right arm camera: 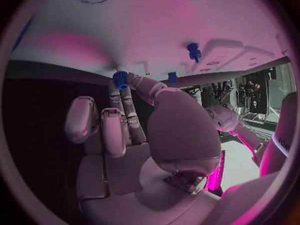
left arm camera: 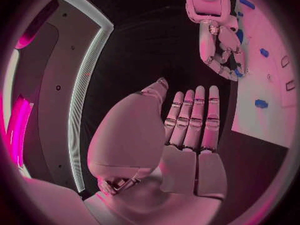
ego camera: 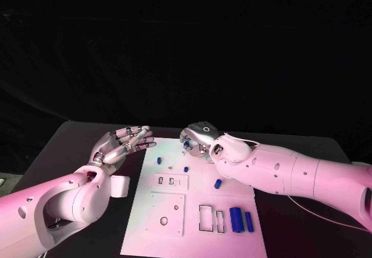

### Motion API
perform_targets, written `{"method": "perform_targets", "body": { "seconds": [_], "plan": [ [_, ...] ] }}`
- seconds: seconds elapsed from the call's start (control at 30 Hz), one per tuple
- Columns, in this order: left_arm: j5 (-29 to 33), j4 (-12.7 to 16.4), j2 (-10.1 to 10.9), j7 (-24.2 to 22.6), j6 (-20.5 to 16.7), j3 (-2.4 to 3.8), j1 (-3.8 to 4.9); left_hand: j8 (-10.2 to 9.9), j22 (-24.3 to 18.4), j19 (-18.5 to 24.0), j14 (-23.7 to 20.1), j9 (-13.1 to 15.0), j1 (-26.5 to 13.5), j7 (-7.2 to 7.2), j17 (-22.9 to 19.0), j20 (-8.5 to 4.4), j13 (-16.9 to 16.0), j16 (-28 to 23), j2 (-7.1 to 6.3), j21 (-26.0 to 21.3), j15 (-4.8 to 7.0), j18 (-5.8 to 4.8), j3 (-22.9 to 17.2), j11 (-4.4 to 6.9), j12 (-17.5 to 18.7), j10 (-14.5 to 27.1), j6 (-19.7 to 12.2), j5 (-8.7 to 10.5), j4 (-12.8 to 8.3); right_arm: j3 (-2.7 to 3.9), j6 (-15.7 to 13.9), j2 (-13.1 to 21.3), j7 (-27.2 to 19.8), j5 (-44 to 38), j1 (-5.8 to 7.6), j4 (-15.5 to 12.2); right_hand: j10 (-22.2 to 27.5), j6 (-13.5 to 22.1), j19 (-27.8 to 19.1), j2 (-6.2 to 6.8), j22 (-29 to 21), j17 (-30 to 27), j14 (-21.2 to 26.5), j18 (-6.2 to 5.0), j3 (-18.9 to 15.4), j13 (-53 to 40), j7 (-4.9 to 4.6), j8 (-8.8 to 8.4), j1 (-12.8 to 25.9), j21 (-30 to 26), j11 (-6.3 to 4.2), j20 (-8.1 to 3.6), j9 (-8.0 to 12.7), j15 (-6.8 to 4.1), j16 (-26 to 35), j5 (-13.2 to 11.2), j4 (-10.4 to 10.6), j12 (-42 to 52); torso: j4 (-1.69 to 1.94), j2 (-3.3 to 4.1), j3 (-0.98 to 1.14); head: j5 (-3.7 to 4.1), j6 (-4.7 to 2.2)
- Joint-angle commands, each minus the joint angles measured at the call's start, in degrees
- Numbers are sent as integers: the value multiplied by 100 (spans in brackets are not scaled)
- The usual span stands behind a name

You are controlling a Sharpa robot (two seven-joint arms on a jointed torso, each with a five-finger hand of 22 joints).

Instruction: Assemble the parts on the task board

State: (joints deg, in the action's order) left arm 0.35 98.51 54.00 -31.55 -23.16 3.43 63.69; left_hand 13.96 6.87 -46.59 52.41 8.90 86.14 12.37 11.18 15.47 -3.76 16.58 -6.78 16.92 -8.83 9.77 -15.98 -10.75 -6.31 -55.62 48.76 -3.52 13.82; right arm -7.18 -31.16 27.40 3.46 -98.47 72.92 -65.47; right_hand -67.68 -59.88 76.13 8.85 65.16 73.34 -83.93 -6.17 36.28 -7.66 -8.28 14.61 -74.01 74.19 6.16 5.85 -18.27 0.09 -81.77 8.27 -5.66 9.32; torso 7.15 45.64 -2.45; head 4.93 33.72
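The white task board [ego camera: 194, 226] lies in the middle of the black table. My right hand [ego camera: 200, 141] is over its far end and pinches a small blue part [right arm camera: 120, 79] between thumb and fingertip, close to the board's surface. My left hand [ego camera: 124, 142] hovers beside the board's far left corner, fingers [left arm camera: 190, 120] straight and apart, holding nothing. Loose blue parts lie on the board: a peg [ego camera: 159, 160], another [ego camera: 186, 169], and one by my right forearm [ego camera: 217, 183]. Two long blue cylinders [ego camera: 236, 219] [ego camera: 249, 221] lie side by side at the near right.
The board carries a small slotted plate [ego camera: 168, 181], a larger plate with holes [ego camera: 166, 212] and two rectangular slots [ego camera: 206, 217]. Two blue pegs [right arm camera: 194, 51] [right arm camera: 172, 77] stand near my right fingertips. My right forearm [ego camera: 294, 177] crosses the board's right edge.
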Motion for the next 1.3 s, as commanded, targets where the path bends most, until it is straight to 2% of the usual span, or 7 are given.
{"method": "perform_targets", "body": {
  "seconds": [0.03, 0.37, 0.47, 0.57, 0.7, 1.07, 1.3],
  "plan": [
    [10, 9, -12, -19, 104, 5, 11, -38, -5, -53, -40, -8, -5, 169, 8, -2, 7, -31, -36, 29, -11, 80, -28, -44, 34, 4, 1, 24, -1, -3, 137, -1, 7, -90, -23, 8, -202, 14, -16, -34, -6, -6, -302, 99, 21, -190, -14, 20, -67, 26, -195, -11, -9, -31, -27, -29, -5, 7, -6, 2, 2, -10, 14],
    [10, 2, -10, -11, 103, 5, 12, -38, -5, -53, -40, -8, -5, 169, 8, -2, 7, -31, -36, 29, -11, 80, -28, -44, 34, 4, 1, 24, -1, -4, 103, 16, 6, -73, -38, 37, -180, 35, -34, -25, -14, -12, -298, 95, 19, -195, -18, 12, -31, 19, -190, -6, -22, -25, -28, -44, 12, -3, -15, 9, 5, -10, -5],
    [10, 0, -10, -10, 103, 5, 13, -41, -7, -55, -43, -9, -4, 169, 8, -2, 7, -36, -38, 28, -13, 80, -31, -45, 41, 6, 0, 25, -3, -4, 82, 7, -25, -32, -39, 56, 62, 237, -133, 13, -134, -85, -274, 73, 67, -140, -101, -101, 47, -67, -112, 27, -3, 37, 2, -62, 50, -142, -13, 7, 3, -4, -11],
    [10, -1, -10, -9, 101, 5, 13, -41, -7, -55, -43, -9, -4, 169, 8, -2, 7, -36, -38, 28, -13, 80, -31, -45, 41, 6, 0, 25, -3, -4, 83, -1, -50, -4, -39, 75, 731, 681, -555, 186, -759, -598, -118, -32, 119, 61, -307, -378, 178, -505, 109, 147, 91, 208, 279, -211, 81, -522, -7, 9, -3, -1, -17],
    [10, -2, -6, -11, 95, 5, 15, -44, -10, -57, -49, -11, -4, 170, 8, -2, 7, -42, -41, 26, -14, 79, -34, -47, 48, 10, -3, 25, -5, -4, 172, -3, -73, 18, -37, 96, 1341, 1001, -1174, 296, -1721, -1456, 162, -250, -133, 293, -335, -607, 178, -1281, 202, 281, 175, 287, 827, -248, 92, -545, -5, 12, -3, 14, -5],
    [10, -39, -10, -7, 86, 5, 29, -46, -12, -58, -55, -12, -7, 172, 7, -2, 7, -48, -42, 25, -17, 79, -35, -48, 54, 12, -5, 25, -5, 0, 119, 168, -144, 173, -35, -56, 1276, 930, -1047, 242, -1637, -1367, 88, -230, -267, 344, -347, -608, 141, -1268, 201, 288, 173, 286, 773, -187, 130, -463, -8, 13, 1, 6, -11],
    [10, -69, 5, -3, 80, 4, 32, -50, -15, -60, -65, -13, -15, 175, 6, -2, 7, -58, -44, 23, -20, 78, -37, -51, 64, 15, -7, 25, -2, 80, -103, 767, -148, 483, 58, -663, 986, 773, -809, 214, -1362, -1107, -25, -175, -290, 348, -356, -578, 172, -1088, 177, 276, 164, 270, 585, -71, 194, -298, -28, 1, 1, 63, -69]
  ]
}}
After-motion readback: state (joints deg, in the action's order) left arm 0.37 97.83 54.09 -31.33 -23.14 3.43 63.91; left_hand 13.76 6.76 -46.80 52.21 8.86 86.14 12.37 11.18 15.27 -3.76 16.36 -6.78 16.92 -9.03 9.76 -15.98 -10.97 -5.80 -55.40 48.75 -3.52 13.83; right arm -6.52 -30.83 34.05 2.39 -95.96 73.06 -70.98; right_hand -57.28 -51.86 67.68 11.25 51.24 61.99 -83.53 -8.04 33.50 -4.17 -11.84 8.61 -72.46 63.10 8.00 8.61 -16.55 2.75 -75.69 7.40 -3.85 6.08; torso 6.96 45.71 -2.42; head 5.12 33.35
